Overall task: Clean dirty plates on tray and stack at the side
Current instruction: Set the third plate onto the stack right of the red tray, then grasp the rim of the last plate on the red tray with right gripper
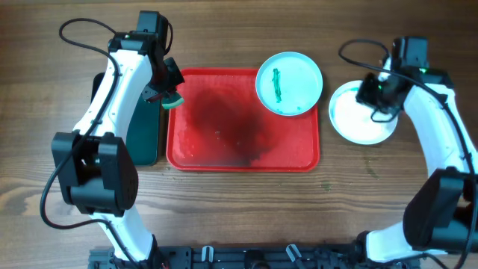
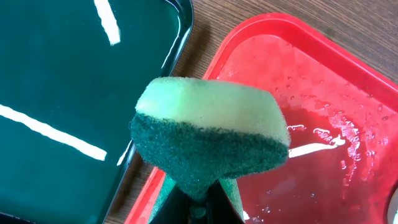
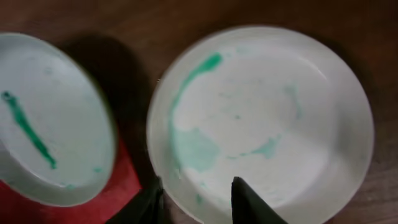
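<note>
The red tray (image 1: 224, 153) lies mid-table, wet inside, and also shows in the left wrist view (image 2: 323, 124). One pale cyan plate (image 1: 289, 82) with a green streak sits on the tray's far right corner, overhanging its rim; it also shows in the right wrist view (image 3: 50, 118). A white plate (image 1: 362, 119) with green smears (image 3: 261, 118) lies on the table right of the tray. I see no third plate. My right gripper (image 1: 371, 96) (image 3: 199, 193) is open, its fingers in the air above this plate. My left gripper (image 1: 168, 93) (image 2: 199, 202) is shut on a yellow-green sponge (image 2: 211, 134) above the tray's left edge.
A dark green tray (image 1: 146, 127) (image 2: 56, 74) lies just left of the red tray, partly under my left arm. Bare wooden table (image 1: 239, 217) surrounds both trays.
</note>
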